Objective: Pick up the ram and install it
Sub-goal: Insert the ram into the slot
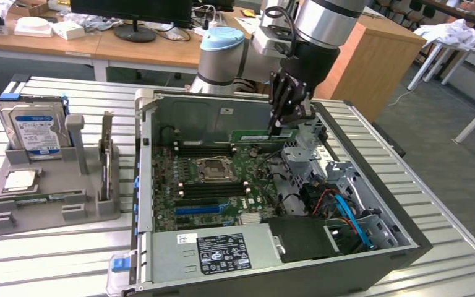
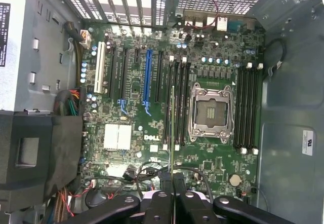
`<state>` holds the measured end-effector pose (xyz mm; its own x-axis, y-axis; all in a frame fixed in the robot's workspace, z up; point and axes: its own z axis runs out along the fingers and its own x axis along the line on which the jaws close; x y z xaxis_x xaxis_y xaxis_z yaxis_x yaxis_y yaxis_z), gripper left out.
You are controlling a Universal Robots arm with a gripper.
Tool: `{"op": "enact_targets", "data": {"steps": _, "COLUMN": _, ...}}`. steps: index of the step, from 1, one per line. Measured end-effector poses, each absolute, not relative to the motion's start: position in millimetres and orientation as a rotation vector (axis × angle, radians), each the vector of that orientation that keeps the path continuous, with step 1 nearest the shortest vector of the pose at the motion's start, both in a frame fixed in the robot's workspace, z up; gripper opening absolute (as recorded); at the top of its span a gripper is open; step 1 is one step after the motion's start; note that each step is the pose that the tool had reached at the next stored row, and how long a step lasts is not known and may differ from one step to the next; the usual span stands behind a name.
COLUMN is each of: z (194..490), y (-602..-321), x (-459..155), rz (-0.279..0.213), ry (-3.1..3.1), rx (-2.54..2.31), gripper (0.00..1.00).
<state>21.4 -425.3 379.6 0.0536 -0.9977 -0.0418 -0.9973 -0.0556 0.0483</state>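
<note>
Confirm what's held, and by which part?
Gripper pinches the long thin green ram stick by its upper edge, near its middle.

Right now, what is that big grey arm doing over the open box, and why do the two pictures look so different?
That is a robot arm. Its gripper, a kind of metal hand, is shut on the ram, a thin green memory stick, and holds it above the open computer. One picture comes from a camera off to the side. The other comes from a camera on the arm's wrist, looking down at the green motherboard, with the ram seen edge-on. The computer stands on a slatted metal table. On the exterior view's left, a grey holder carries a hard drive.
</note>
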Motion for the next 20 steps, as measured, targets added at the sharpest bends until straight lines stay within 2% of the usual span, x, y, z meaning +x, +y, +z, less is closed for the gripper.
{"op": "enact_targets", "data": {"steps": 20, "z": 372.4, "y": -425.3, "x": 21.4, "rz": -0.1, "ry": -2.156, "rx": 2.274, "gripper": 0.12}}
